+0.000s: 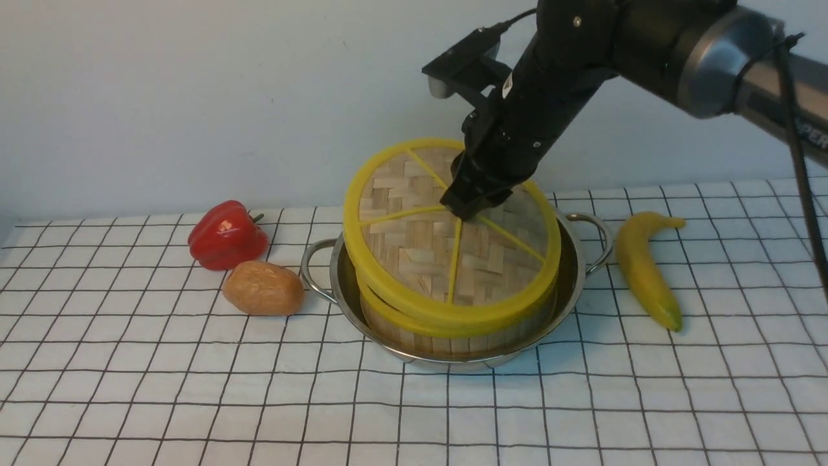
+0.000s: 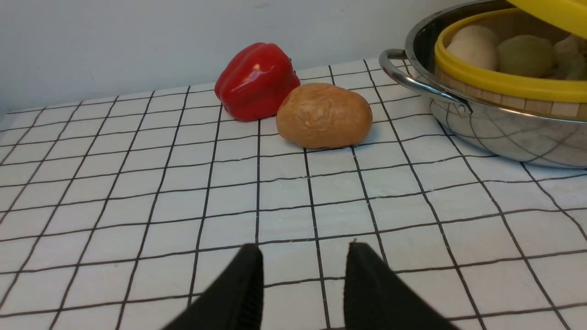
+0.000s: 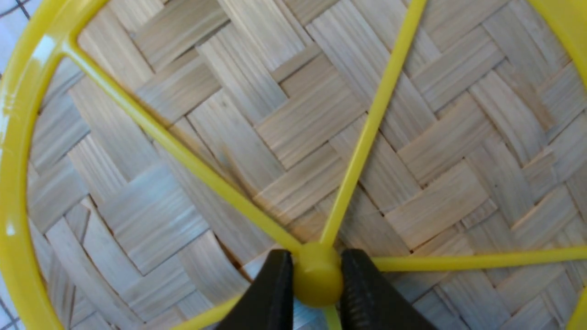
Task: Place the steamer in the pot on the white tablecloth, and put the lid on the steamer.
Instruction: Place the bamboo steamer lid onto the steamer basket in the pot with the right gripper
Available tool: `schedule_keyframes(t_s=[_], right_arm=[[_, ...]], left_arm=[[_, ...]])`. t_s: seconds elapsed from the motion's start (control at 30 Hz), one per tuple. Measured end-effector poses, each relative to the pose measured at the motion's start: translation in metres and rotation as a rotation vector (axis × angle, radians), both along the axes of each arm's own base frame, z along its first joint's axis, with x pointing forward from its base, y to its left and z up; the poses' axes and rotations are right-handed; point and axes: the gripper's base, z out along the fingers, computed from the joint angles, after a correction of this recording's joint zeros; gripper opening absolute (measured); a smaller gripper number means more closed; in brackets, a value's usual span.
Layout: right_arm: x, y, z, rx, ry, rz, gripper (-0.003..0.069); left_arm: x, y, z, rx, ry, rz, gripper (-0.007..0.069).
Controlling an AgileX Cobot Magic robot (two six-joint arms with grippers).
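The steel pot (image 1: 336,285) stands on the white grid tablecloth (image 1: 194,388). The steamer (image 1: 453,340) sits inside it, its yellow rim and slat wall showing; the left wrist view shows its rim (image 2: 500,82) and buns inside. The woven lid (image 1: 414,239) is tilted, its near edge on the steamer rim, its far edge raised. My right gripper (image 1: 464,208) is shut on the lid's centre knob (image 3: 318,275), a finger (image 3: 275,293) on each side. My left gripper (image 2: 303,250) is open and empty, low over the cloth, left of the pot; it is out of the front view.
A red bell pepper (image 1: 226,234) and a brown bread roll (image 1: 263,288) lie left of the pot, close to its handle (image 1: 314,268). A banana (image 1: 643,265) lies right of the pot. A pale wall stands behind the table.
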Motion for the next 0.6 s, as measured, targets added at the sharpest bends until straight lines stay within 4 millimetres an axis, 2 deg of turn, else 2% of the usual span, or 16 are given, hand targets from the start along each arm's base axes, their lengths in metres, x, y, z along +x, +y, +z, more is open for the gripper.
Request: schedule_keyframes(t_s=[0.4,0.6], right_arm=[[0.010,0.003,-0.026,-0.049,0.027,0.005,0.0148],[0.010,0.003,-0.028,-0.056,0.029,0.012,0.0148]], left_arm=[[0.000,0.000,0.000,0.000,0.000,0.000,0.0243],[0.000,0.000,0.000,0.000,0.000,0.000,0.0243]])
